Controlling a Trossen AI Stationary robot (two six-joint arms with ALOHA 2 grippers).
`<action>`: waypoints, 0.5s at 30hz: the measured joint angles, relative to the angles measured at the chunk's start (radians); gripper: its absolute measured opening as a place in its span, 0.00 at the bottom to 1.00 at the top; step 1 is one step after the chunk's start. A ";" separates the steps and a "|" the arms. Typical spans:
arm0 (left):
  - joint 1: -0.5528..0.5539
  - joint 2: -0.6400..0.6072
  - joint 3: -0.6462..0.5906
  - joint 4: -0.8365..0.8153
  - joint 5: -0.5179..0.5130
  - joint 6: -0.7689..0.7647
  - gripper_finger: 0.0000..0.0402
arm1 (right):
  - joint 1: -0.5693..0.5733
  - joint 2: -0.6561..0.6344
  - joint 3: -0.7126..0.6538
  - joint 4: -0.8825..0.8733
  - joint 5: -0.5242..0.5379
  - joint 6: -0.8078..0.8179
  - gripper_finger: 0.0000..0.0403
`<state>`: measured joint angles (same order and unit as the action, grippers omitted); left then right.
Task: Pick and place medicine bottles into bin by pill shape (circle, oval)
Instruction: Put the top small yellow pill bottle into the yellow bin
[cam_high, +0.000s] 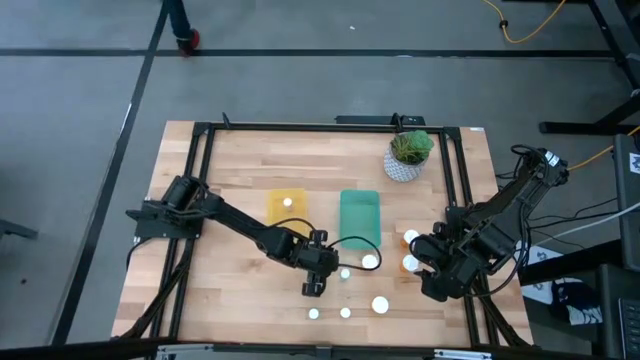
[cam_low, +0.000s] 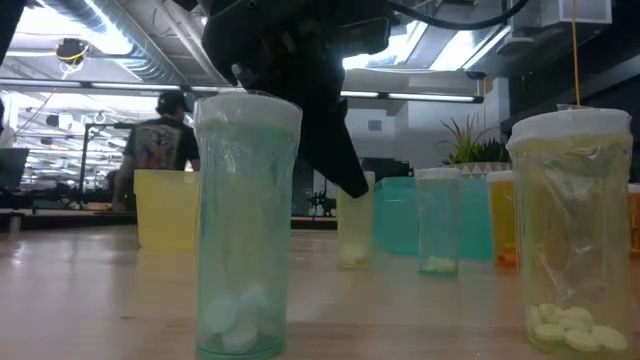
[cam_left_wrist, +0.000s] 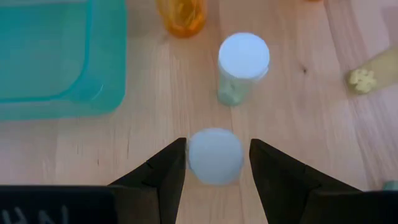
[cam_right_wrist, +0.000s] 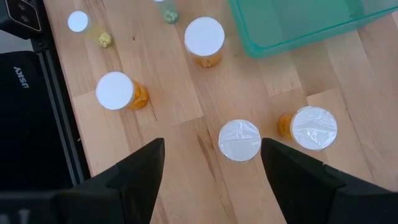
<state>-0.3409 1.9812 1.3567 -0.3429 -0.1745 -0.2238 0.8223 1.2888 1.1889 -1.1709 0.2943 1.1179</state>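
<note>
Wooden table; left gripper partly open, straddling white-capped bottle, not clamped. Right gripper parted above bottles, empty.

White-capped bottles standing upright, scattered near the table's front edge. One bottle inside the yellow bin, green bin just beside it.

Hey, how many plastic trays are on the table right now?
2. The yellow tray holds one white-capped bottle. The green tray lies beside it, apart, nearer the plant pot. No tray looks hidden.
</note>
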 joint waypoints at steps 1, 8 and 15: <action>0.000 0.000 0.000 0.003 0.000 0.005 0.42 | 0.000 0.000 0.000 0.000 0.000 0.000 0.67; 0.000 0.000 0.000 0.003 -0.030 0.010 0.42 | 0.000 0.000 0.000 0.000 0.000 0.000 0.67; 0.000 0.000 0.000 0.003 -0.049 0.010 0.42 | 0.000 0.000 0.000 0.000 0.000 0.000 0.67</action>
<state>-0.3405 1.9812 1.3567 -0.3397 -0.2233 -0.2134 0.8223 1.2888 1.1889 -1.1709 0.2946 1.1179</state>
